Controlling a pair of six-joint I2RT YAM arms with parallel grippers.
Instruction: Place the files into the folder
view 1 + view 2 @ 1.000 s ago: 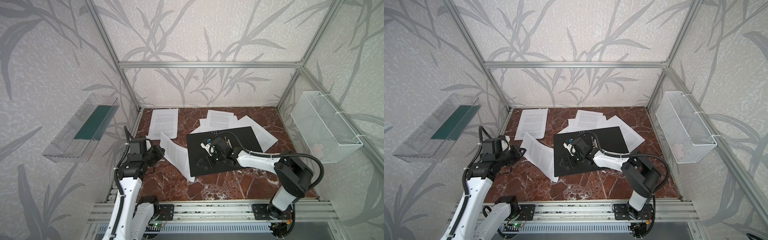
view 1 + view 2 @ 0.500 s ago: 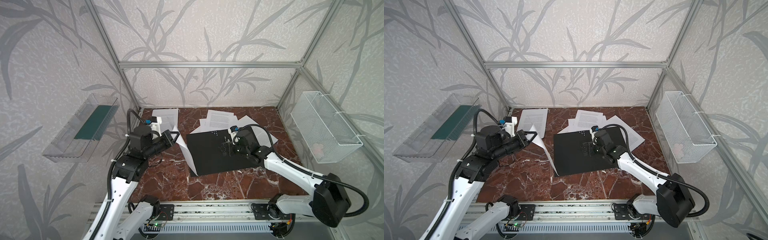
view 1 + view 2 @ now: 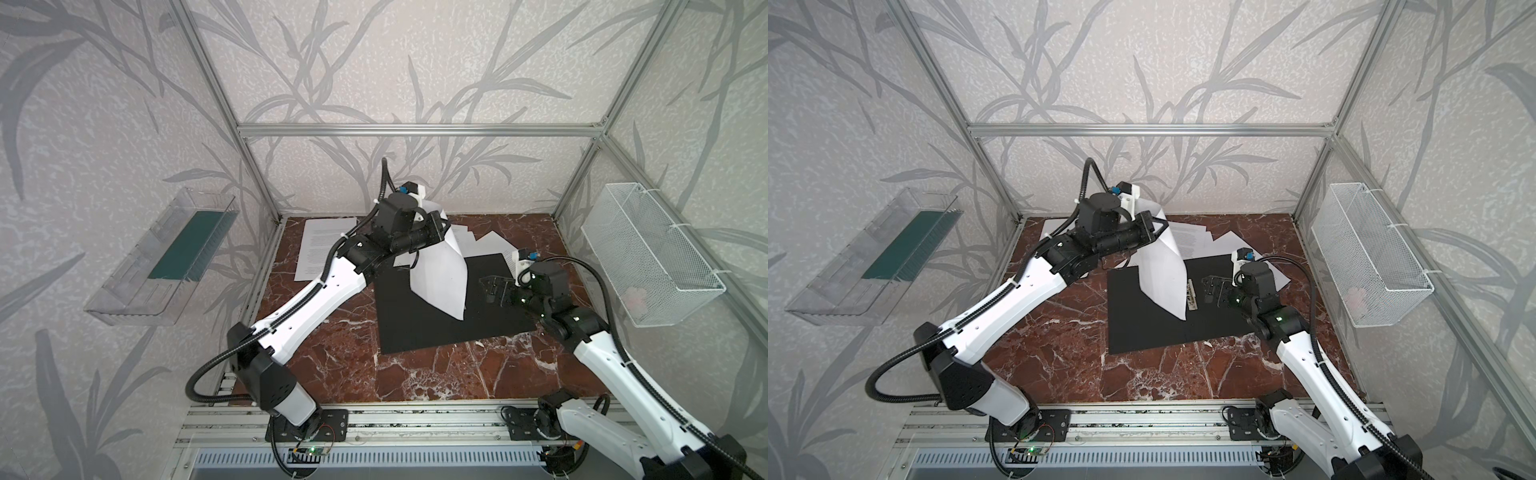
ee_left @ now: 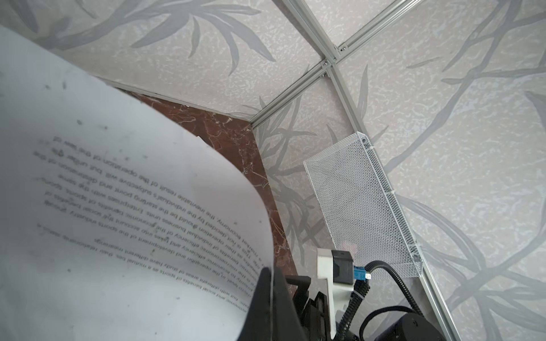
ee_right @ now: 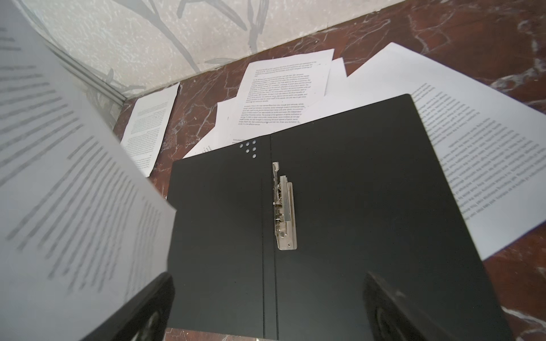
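The folder lies open on the marble top, black inside up, its metal spine clip bare. My left gripper is raised over the folder's far left part, shut on the top edge of one printed sheet, which hangs curved in the air above the folder. The right gripper stands open and empty, raised over the folder's right half. More files lie partly under the folder's far edge, and one sheet lies at the back left.
A white wire basket hangs on the right wall. On the left wall a clear tray is mounted. Aluminium posts frame the back corners. Bare marble lies in front of the folder.
The left gripper has lifted its sheet from beside the folder's left edge, up and right over the folder. My right gripper has drawn back from the folder's middle to its right half.
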